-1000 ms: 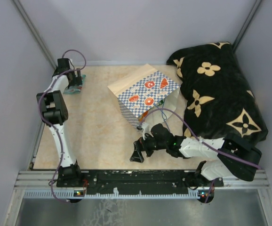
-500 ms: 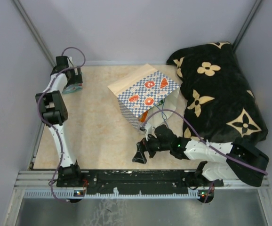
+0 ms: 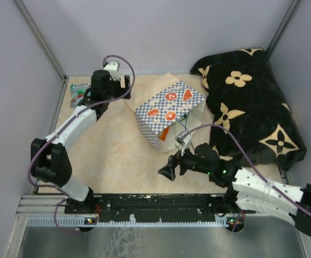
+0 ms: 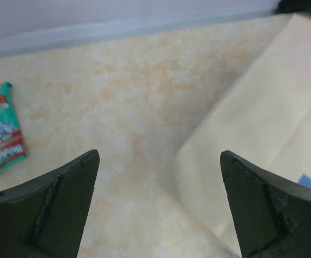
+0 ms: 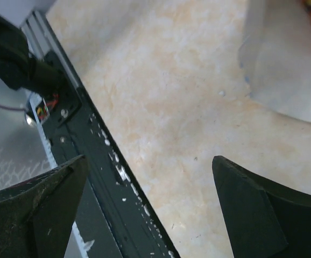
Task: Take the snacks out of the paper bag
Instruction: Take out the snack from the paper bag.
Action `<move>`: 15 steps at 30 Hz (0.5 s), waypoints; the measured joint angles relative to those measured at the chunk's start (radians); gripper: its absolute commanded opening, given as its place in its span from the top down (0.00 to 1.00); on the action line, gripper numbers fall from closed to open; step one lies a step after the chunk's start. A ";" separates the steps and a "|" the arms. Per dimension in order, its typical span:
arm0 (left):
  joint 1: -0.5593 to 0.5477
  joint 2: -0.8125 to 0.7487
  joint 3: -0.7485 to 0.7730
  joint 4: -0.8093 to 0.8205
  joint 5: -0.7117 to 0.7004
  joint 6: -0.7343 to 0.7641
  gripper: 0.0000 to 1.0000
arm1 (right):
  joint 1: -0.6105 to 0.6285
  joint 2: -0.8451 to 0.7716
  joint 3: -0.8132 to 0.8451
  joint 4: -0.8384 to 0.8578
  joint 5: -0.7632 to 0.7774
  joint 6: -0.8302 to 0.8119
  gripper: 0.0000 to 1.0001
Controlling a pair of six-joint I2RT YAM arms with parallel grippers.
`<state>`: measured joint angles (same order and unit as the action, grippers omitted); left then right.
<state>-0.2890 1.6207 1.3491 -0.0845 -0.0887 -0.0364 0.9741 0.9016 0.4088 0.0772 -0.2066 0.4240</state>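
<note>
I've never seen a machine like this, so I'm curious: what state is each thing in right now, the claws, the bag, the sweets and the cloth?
left gripper, open, holding nothing.
right gripper, open, holding nothing.
paper bag, lying on its side, mouth open.
teal snack packet, out of the bag, lying flat.
black cloth, heaped up at the right.

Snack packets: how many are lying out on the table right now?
1. A teal packet lies in the far left corner of the table. An orange patch shows at the open mouth of the paper bag, so more may be hidden inside.
</note>
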 measured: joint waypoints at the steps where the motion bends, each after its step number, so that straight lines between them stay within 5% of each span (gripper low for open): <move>1: -0.020 -0.024 -0.044 0.023 -0.003 -0.010 0.00 | -0.010 -0.060 -0.007 -0.015 0.019 0.008 0.01; 8: -0.118 -0.208 -0.313 0.100 0.041 -0.007 0.00 | -0.328 -0.351 -0.095 -0.045 -0.018 0.162 0.01; 15: -0.507 -0.249 -0.307 0.167 0.055 0.261 0.00 | -0.626 -0.454 -0.119 -0.220 0.029 0.320 0.01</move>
<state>-0.7956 1.3716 1.0420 0.0822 -0.0338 0.2245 0.3481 0.4477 0.2901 -0.1425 -0.1772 0.7441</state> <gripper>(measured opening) 0.998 0.992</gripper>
